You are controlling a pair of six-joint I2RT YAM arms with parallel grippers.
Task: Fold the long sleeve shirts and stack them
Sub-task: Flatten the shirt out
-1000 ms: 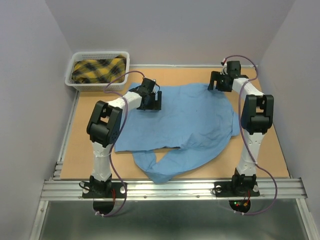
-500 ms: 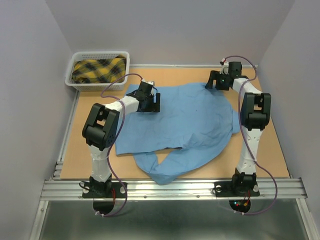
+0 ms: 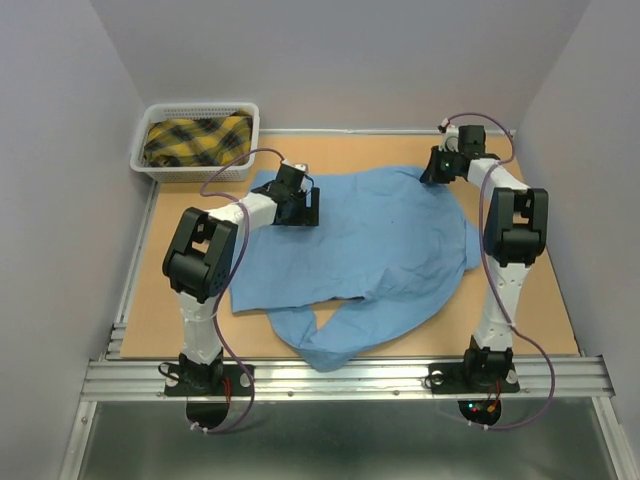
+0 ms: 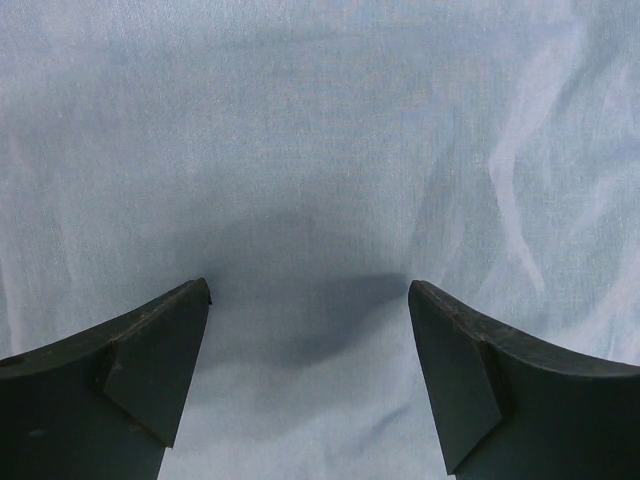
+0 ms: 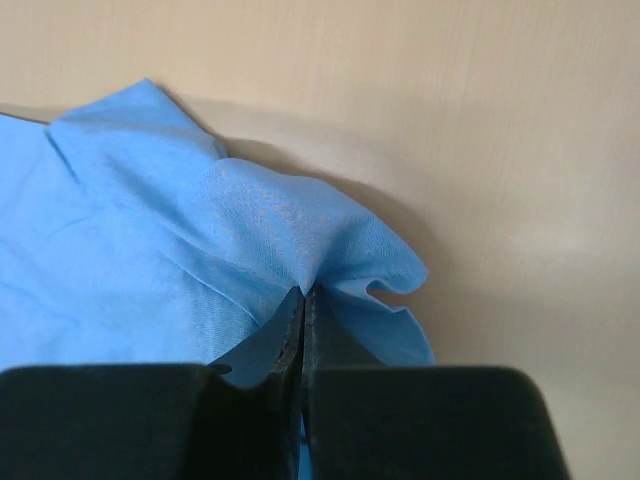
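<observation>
Though thin and soft, blue shirt (image 5: 250, 230) puckered in right hand (image 5: 303, 300).

The shirt (image 3: 370, 240) is plain light blue, the desk (image 3: 530, 300) tan, the basket (image 3: 160, 168) white, its folded cloth (image 3: 195, 140) yellow-and-black plaid.

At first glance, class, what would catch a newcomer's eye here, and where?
A light blue shirt lies spread across the middle of the table. The right gripper is shut on its far right edge, while the left gripper is open right over its far left part. A white basket in the far left corner holds a yellow and black plaid cloth.
</observation>
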